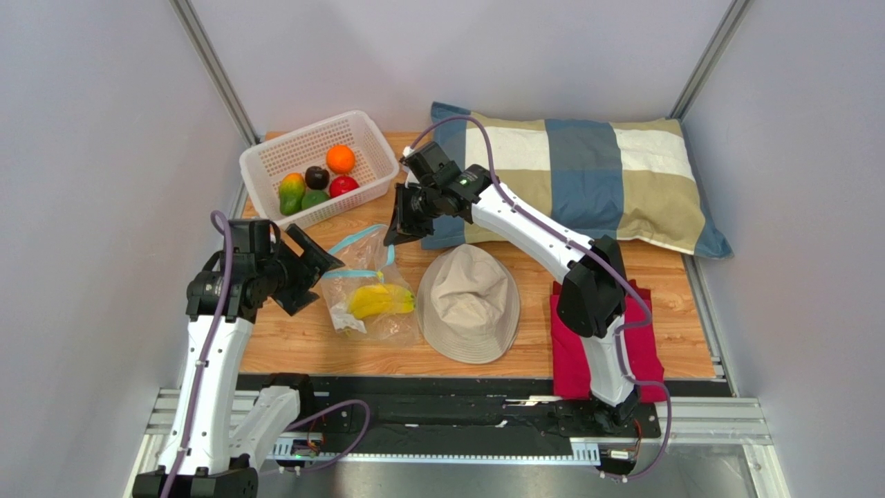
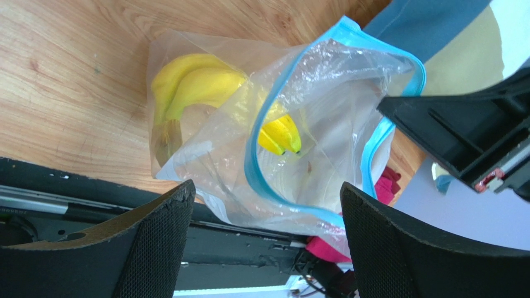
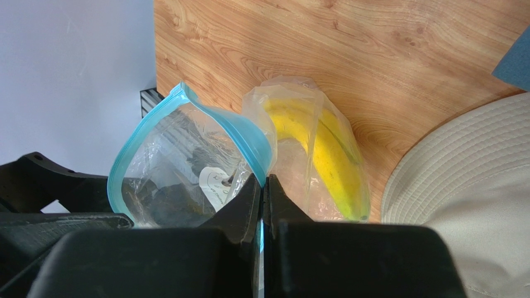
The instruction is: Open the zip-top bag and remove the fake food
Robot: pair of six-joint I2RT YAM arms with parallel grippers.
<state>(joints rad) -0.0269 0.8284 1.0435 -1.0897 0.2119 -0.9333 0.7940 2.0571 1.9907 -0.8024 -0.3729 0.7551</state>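
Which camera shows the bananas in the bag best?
The left wrist view: the bananas are large in the frame, stem to tips, seen through the clear bag. The top view shows them small. The right wrist view shows only one side of them, past the right gripper pinching the bag's rim.

I see left arm [image 1: 213, 358], right arm [image 1: 525, 222]: white shells, black joints, lilac cable [image 1: 220, 301] along each. Black mesh-textured fingers [image 2: 155, 248] on left gripper [image 2: 266, 192].
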